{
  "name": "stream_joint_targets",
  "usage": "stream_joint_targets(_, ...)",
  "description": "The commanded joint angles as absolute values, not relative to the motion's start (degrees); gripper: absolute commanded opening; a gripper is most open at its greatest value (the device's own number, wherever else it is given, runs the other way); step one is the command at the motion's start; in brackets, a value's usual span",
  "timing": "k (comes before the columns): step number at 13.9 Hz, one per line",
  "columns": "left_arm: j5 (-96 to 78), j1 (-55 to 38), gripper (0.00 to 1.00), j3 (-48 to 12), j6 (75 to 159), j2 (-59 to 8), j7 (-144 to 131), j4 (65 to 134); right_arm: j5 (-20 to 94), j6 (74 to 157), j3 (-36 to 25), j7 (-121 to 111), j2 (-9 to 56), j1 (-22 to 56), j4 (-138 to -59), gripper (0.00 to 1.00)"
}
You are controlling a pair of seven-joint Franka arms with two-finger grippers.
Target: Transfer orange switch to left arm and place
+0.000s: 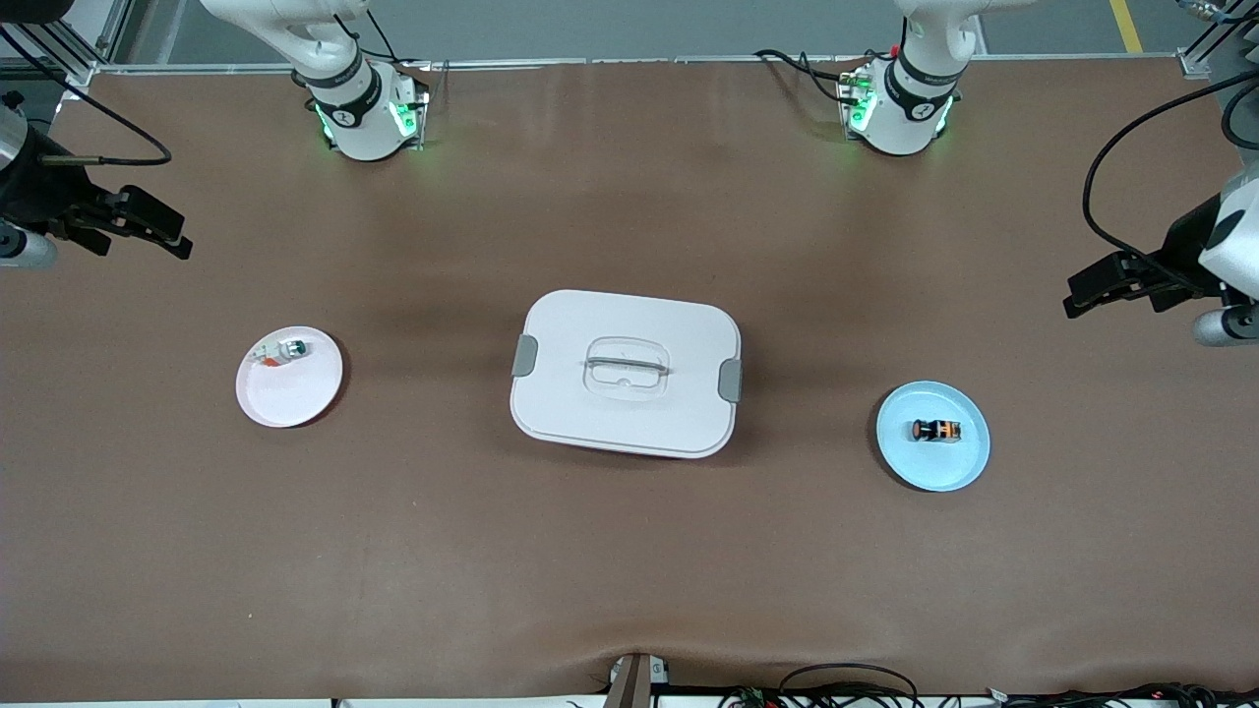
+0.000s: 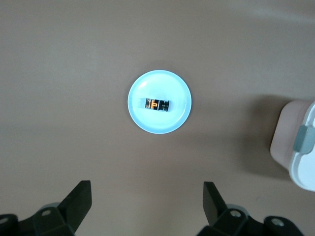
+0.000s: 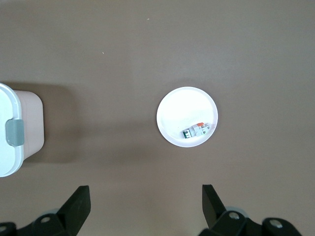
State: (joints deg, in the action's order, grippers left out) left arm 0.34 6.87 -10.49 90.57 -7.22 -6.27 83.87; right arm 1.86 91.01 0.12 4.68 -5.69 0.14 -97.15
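- We see a black-and-orange battery (image 1: 935, 431) lying on its side in the blue plate (image 1: 959, 470), toward the left arm's end of the table
- We see the pink plate (image 1: 295, 398) toward the right arm's end; it holds the orange switch near its rim
- The box (image 1: 626, 374) sits between the two plates, lid on, grey clips at both short ends
- We can read no label or writing on any of them
- The left gripper (image 2: 147, 201) hangs over bare table near the blue plate, fingers spread, holding nothing
- The right gripper (image 3: 146, 205) hangs over bare table near the pink plate, likewise spread wide and holding nothing
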Motion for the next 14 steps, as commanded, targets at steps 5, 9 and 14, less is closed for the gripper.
stream_joint_targets(5,1.49,6.68,1.00,-10.81,89.03,-8.44,-4.83,82.27,1.05,91.58,0.18,5.71,-7.29,0.62,-98.61,1.00)
stream_joint_targets(9,1.49,6.77,1.00,-10.81,89.03,-8.44,-4.75,82.18,1.05,91.49,0.26,5.71,-7.29,0.62,-98.61,1.00)
stream_joint_targets(14,1.49,6.77,1.00,-10.81,89.03,-8.44,-4.75,82.18,1.05,91.50,0.26,5.71,-7.29,0.62,-98.61,1.00)
